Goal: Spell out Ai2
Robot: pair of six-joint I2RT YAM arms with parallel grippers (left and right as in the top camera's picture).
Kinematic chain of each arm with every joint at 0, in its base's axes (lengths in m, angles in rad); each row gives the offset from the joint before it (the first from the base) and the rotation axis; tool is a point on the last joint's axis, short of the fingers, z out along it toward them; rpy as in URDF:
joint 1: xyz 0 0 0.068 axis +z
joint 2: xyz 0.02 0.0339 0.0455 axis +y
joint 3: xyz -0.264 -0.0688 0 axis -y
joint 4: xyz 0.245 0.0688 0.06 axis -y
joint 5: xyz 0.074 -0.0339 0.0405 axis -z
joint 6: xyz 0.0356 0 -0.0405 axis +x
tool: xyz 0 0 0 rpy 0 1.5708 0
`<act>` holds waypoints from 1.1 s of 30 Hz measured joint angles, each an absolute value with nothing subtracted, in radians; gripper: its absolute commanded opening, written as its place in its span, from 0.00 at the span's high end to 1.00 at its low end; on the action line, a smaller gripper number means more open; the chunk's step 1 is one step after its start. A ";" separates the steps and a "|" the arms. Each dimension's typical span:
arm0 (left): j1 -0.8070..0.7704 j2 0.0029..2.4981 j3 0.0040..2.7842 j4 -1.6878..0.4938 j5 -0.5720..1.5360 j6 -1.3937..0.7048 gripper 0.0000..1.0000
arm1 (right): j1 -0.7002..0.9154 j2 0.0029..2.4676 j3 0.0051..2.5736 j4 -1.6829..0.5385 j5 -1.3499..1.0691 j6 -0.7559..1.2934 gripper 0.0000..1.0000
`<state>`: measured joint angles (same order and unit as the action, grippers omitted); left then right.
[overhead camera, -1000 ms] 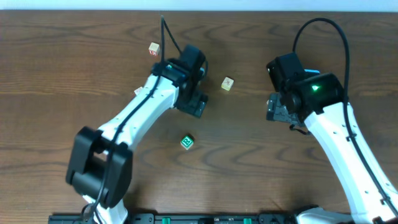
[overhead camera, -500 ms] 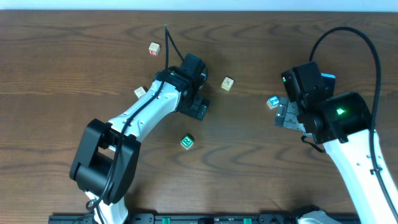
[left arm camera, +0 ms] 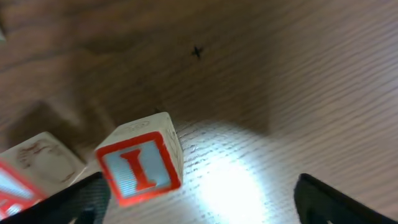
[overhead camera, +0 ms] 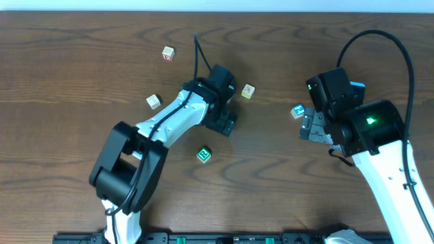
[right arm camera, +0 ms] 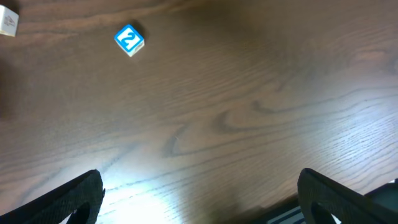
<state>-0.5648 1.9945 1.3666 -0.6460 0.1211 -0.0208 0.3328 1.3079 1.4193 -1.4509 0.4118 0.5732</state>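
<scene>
A wooden block with a red "I" on a pale blue face (left arm camera: 140,168) stands on the table between my left gripper's (left arm camera: 199,202) open fingers, close to the left finger. A second block with red markings (left arm camera: 34,168) sits just left of it. In the overhead view my left gripper (overhead camera: 226,123) hides both blocks. The blue "2" block (overhead camera: 298,111) lies beside my right gripper (overhead camera: 313,127), and it shows far ahead in the right wrist view (right arm camera: 129,40). My right gripper (right arm camera: 199,196) is open and empty.
Other blocks lie loose on the brown table: a green one (overhead camera: 203,154), a beige one (overhead camera: 249,91), another beige one (overhead camera: 154,102) and a red-marked one (overhead camera: 168,53). A pale block (right arm camera: 7,22) shows at the right wrist view's left edge.
My left gripper has moved down toward the table and slightly right. My right arm pulled back to the right a second ago, uncovering the blue "2" block, and has held still since.
</scene>
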 measured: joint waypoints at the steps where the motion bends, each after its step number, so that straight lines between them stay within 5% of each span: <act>1: -0.565 2.007 1.367 -0.646 0.113 -0.022 0.05 | 0.333 1.308 1.419 -1.453 0.412 0.573 0.01; 10: -0.565 2.035 1.366 -0.604 0.067 -0.034 0.13 | 0.333 1.308 1.419 -1.455 0.409 0.573 0.01; 21: -0.565 2.035 1.366 -0.569 0.019 -0.110 0.56 | 0.332 1.308 1.419 -1.456 0.408 0.573 0.01; 33: -0.565 2.035 1.366 -0.534 -0.021 -0.144 0.62 | 0.332 1.308 1.419 -1.457 0.408 0.573 0.01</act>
<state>-0.5648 2.0346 1.3663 -0.5339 -0.0208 -0.1440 0.3325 1.3079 1.4193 -1.4570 0.4080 0.5732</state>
